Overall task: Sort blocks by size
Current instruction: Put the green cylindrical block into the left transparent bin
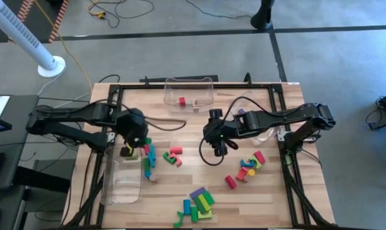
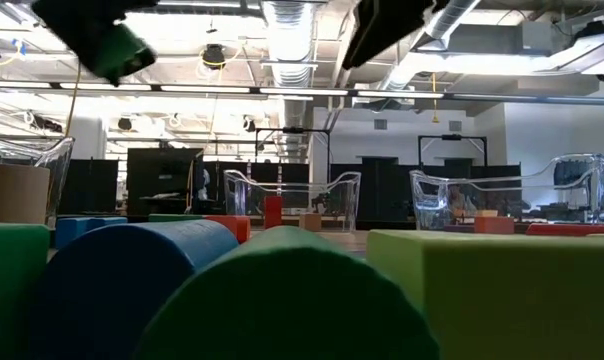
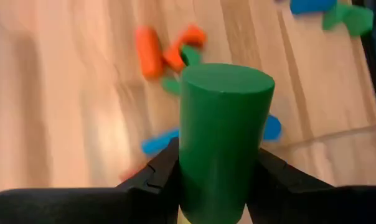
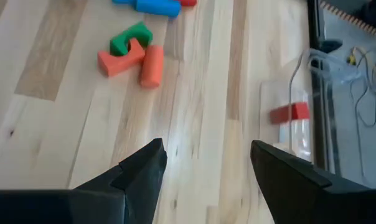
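Our left gripper [image 3: 216,171] is clamped on a green cylinder [image 3: 222,130], whose long axis runs out from between the fingers, so the block stands proud of the jaws and not across them. In the high view that gripper [image 1: 133,135] hangs over the table's left side, right at the near end of the long clear bin [image 1: 124,179] that lies along the left edge; the bin sits just toward the front of the table from the held block. We judge that the drop turns on this: the cylinder needs to travel a short way along the bin's length and also sideways, to the left, before we let go. Our right gripper [image 4: 203,165] stands wide apart and holds nothing, hovering over bare wood near the table's middle [image 1: 217,142]. The nearest loose blocks to it are the red-and-green cluster [image 4: 131,53], lying ahead of its fingers, between the two arms [image 1: 174,156].
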`<state>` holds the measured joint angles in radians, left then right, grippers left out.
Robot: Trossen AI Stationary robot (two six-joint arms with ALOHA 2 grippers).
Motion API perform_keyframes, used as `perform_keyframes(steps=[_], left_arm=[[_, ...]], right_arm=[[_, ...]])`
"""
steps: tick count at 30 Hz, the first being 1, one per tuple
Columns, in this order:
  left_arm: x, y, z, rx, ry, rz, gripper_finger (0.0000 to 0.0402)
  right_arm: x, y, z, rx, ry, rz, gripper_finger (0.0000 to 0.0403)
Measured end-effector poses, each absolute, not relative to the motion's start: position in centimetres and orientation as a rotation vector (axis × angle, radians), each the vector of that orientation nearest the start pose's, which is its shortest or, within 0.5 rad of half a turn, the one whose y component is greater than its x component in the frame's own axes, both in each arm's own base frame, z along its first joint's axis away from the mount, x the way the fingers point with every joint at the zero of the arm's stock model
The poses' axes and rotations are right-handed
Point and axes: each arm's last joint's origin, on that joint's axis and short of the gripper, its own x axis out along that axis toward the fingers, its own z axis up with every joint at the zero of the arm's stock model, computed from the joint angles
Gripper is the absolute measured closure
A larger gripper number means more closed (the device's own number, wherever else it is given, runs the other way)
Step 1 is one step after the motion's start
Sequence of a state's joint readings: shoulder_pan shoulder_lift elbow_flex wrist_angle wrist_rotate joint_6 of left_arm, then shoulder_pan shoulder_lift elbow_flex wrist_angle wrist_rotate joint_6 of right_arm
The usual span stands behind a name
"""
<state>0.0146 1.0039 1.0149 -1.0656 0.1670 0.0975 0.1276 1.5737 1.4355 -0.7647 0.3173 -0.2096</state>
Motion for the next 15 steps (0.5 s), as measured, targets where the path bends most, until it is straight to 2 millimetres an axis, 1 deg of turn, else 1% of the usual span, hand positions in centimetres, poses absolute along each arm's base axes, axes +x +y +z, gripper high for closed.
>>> perform_keyframes(steps=[4, 6, 8, 11, 15], left_arm=[[15.7, -1.4, 28.3, -0.1, 1.121, -0.186, 0.0278], [15.0, -1.8, 26.9, -0.142, 1.174, -0.171, 0.0278], [14.4, -2.1, 25.9, -0.175, 1.205, -0.156, 0.0278], [13.8, -2.4, 25.3, -0.217, 1.209, -0.142, 0.0278], [13.2, -2.9, 25.4, -0.261, 1.169, -0.136, 0.0278]], right_arm=[[32.7, 3.3, 30.8, -0.402, 0.938, -0.079, 0.0132], [32.6, 3.3, 30.1, -0.404, 0.95, -0.077, 0.0132], [32.5, 3.3, 29.5, -0.407, 0.97, -0.074, 0.0132], [32.4, 3.3, 29.2, -0.407, 0.98, -0.073, 0.0132], [32.4, 3.3, 29.2, -0.407, 0.979, -0.073, 0.0132]])
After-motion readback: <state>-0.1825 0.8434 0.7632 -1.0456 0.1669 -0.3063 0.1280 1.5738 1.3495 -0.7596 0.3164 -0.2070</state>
